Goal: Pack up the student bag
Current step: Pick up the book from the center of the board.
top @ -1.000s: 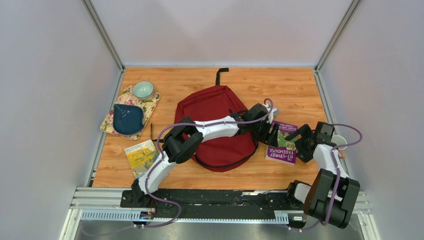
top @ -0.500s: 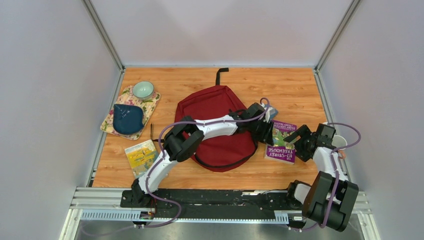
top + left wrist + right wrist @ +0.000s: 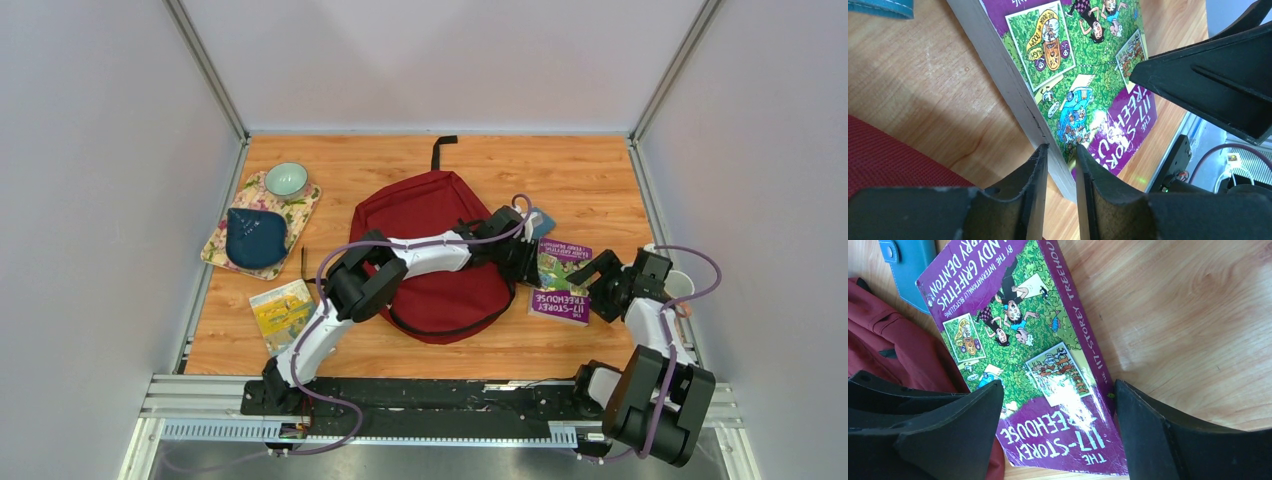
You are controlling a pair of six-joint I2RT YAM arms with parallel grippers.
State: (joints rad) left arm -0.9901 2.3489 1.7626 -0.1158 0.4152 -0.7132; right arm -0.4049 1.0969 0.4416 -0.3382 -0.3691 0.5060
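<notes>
— Since the worktop [image 3: 580, 170] carries everything, where on it is the student bag [image 3: 410, 210] recorded?

— At the centre, laid flat. Its long axis is noted running from the near edge to the far edge. The black top loop [image 3: 442, 150] is pointed away from the arm bases and the rounded bottom toward them.

— Why is the book [image 3: 563, 283] placed as it is?

— It is laid cover up just beside the bag's right flank, title end toward the near edge. It is judged to be the item now being taken for packing. It is flanked by both arms, presumably so that a flat, thin thing may be raised off the wood and steadied.

— How are the jaws found?

— The right gripper [image 3: 1055, 387] is set over the title end, its jaws spread wide with one over the cover and the other beside the spine, and nothing is gripped. The left gripper [image 3: 1062, 150] is stretched across the bag to the book's page edge. Its jaws are drawn nearly together, with a thin gap over that edge. Whether the edge is pinched cannot be told.

— Anything smaller?

— A teal case [image 3: 908, 265] is noted at the book's far corner, untouched.

— Progress?

— Packing is judged barely begun: the book is seen wholly outside the bag.
</notes>
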